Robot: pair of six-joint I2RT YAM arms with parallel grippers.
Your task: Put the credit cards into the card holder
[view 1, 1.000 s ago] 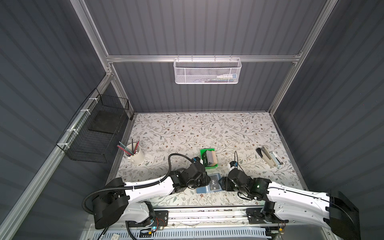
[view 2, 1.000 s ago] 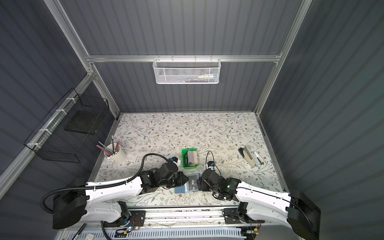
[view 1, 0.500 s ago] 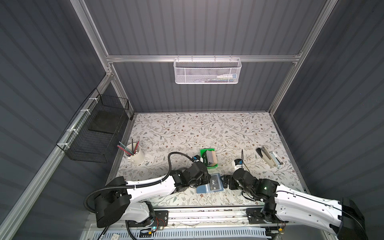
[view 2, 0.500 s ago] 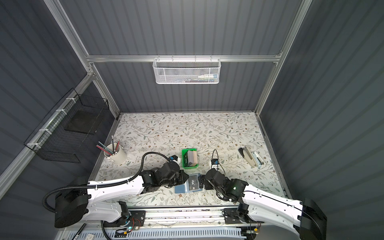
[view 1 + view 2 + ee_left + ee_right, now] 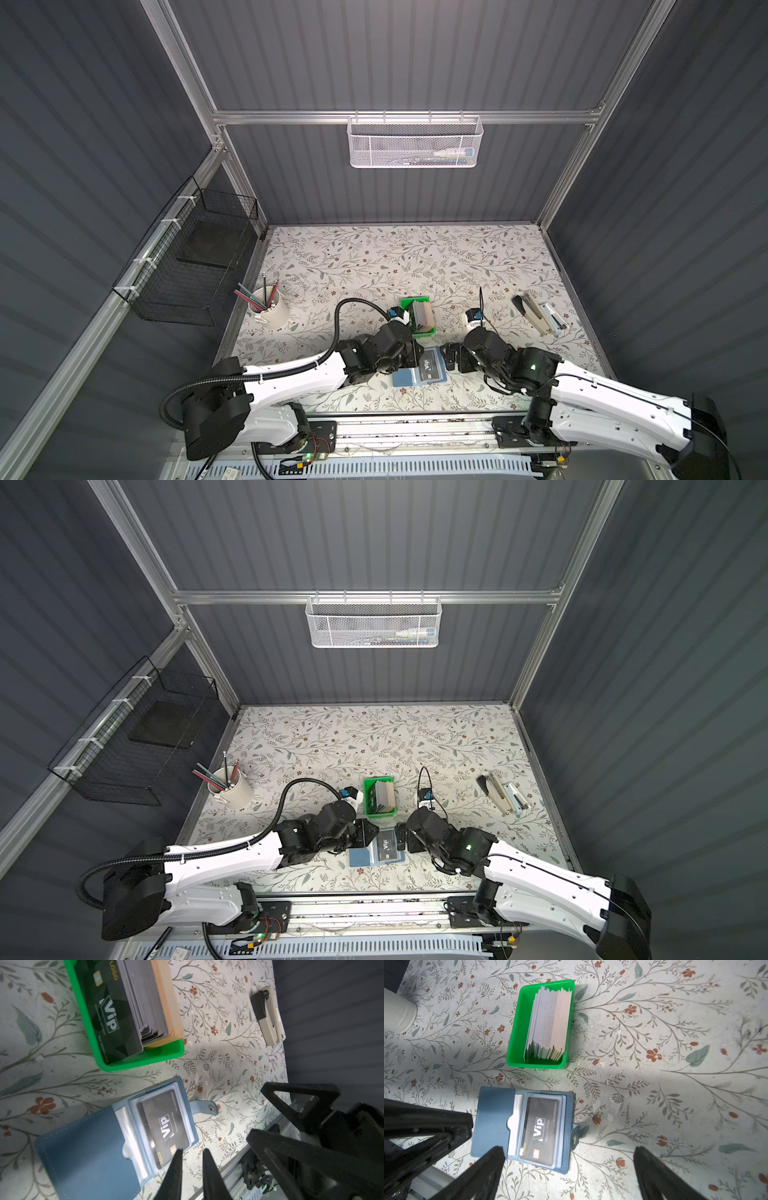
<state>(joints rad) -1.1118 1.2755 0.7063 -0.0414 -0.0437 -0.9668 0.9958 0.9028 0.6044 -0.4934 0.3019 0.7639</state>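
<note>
Fingers [image 5: 483, 1169] of right gripper [image 5: 569, 1148] just spread wide — 1 credit card [image 5: 542, 1130] judged released into card holder [image 5: 492, 1118]; left gripper [image 5: 192, 1150] narrowly parted, nothing held — green tray [image 5: 515, 1043] stack remaining.

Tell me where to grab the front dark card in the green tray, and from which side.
Probably its upper edge, from above, pinching across its two flat faces. The front dark card stands on edge against the stack, with open space in front of its printed face, and the walls of the green tray block its lower sides.
</note>
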